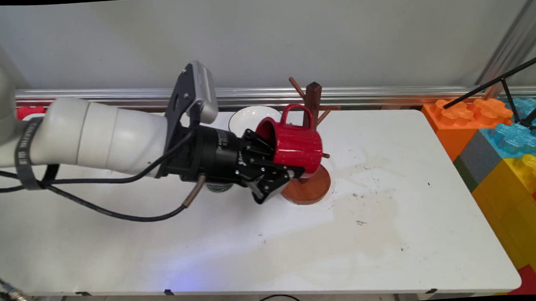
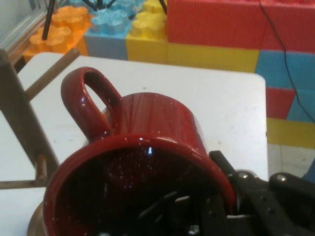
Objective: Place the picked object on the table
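While the end effector (image 1: 282, 176) clamps the rim of a red mug (image 1: 295, 145), one finger inside, it holds the mug sideways, handle up, beside the rack (image 1: 313, 121) above the bench (image 1: 388, 217).

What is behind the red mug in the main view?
A brown wooden mug tree stands behind the red mug, beside a white bowl. The mug covers its middle trunk and part of its round base.
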Motion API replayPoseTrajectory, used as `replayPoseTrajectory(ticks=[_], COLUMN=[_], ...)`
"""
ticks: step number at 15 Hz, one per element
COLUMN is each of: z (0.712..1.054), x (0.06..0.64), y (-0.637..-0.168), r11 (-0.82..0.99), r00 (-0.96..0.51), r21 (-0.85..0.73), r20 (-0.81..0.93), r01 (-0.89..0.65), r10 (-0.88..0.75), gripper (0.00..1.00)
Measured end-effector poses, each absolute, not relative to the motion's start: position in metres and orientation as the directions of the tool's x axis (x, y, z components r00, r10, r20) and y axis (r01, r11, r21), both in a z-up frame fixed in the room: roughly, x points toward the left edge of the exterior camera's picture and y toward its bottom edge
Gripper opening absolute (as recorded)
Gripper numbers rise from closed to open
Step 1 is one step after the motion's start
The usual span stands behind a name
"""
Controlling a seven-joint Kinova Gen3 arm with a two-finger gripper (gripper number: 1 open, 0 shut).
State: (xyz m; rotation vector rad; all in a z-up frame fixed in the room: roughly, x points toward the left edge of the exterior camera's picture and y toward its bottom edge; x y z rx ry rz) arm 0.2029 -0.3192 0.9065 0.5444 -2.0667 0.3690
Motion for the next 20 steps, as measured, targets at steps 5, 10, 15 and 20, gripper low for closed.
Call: replayPoseTrajectory(ticks=[5,10,15,20], z=[0.91,0.925,0.934,0.933], x=[0.224,0.248,0.266,0.272], y=[-0.323,-0.327,-0.332,-0.335], r11=[0.87,0.886,0.911,0.937], r00=[-0.575,-0.681,-0.774,-0.861], r21=[-0.095,-0.129,-0.157,-0.176], r20=[0.784,0.692,0.593,0.472], r01=[-0.484,-0.445,-0.382,-0.302], r10=[-0.234,-0.241,-0.223,-0.189], gripper=[0.0,0.0,0.0,0.0])
